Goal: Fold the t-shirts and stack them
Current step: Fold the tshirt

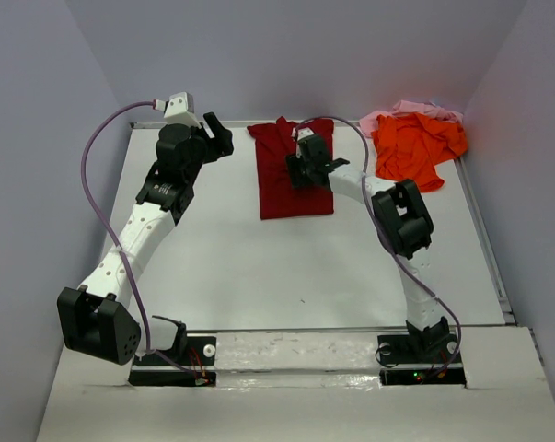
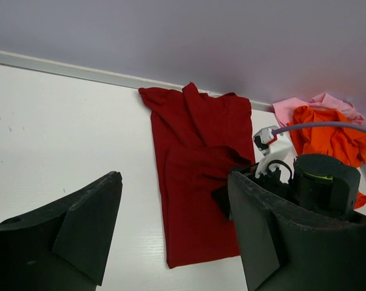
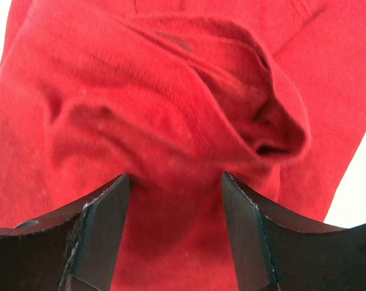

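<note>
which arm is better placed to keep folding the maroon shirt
Right. The right gripper sits on the maroon t-shirt, a bunched fold between its fingers. The left gripper is open, off to the side over bare table.

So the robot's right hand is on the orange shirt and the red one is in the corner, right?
Swapped. In the top view the right hand is on the red shirt; the orange shirt is the one in the corner.

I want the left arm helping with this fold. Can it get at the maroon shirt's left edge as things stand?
Probably yes: the left end effector hangs open beside the maroon shirt, with only bare table between them.
</note>
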